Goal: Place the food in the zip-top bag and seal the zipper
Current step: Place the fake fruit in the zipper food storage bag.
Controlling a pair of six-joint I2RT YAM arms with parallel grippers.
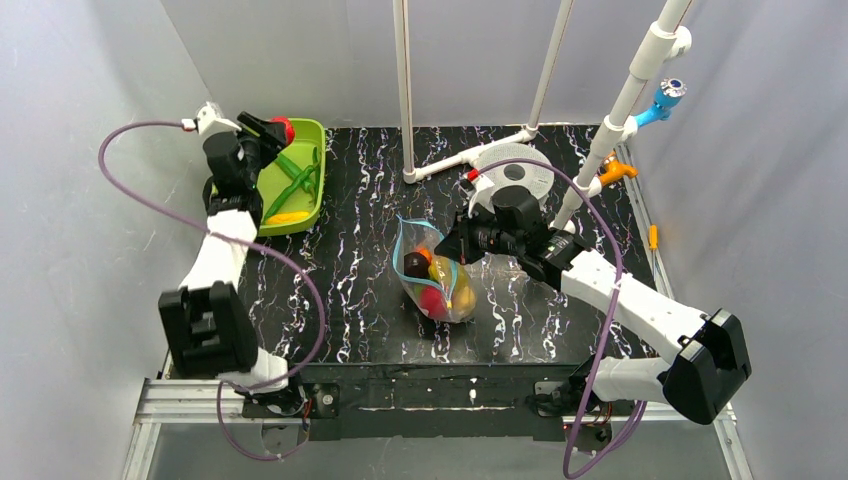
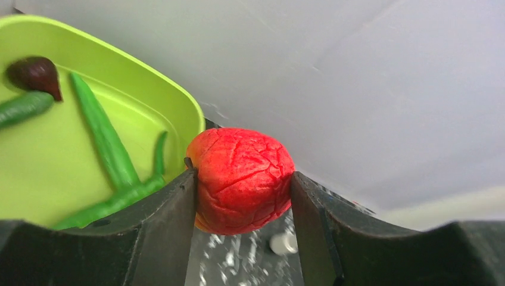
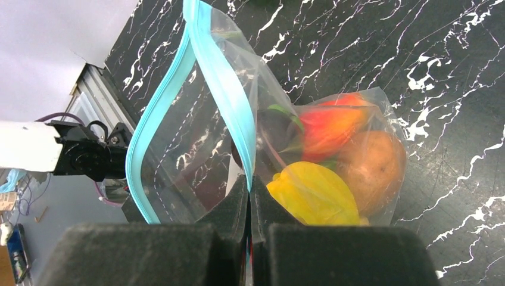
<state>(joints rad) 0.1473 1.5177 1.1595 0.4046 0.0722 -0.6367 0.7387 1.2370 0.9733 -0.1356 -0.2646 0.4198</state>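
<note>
The clear zip-top bag [image 1: 440, 285] lies mid-table with its mouth open; it holds red, yellow, brown and dark food. My right gripper [image 1: 462, 247] is shut on the bag's light-blue zipper [image 3: 226, 95] at the mouth edge and holds that side up. A yellow piece [image 3: 312, 193], a red-orange fruit [image 3: 330, 128] and a brown potato-like piece [image 3: 372, 170] show inside the bag. My left gripper [image 1: 272, 130] is shut on a red wrinkled fruit [image 2: 241, 179], held above the far edge of the lime-green tray [image 1: 310, 135] at the back left.
The tray [image 2: 172, 101] holds green bean pods [image 2: 104, 140] and a dark fig-like piece [image 2: 36, 74]. A white fan-like disc [image 1: 512, 165] and white pipe stands [image 1: 405, 90] are behind the bag. Orange and blue items [image 1: 615, 172] sit at the back right.
</note>
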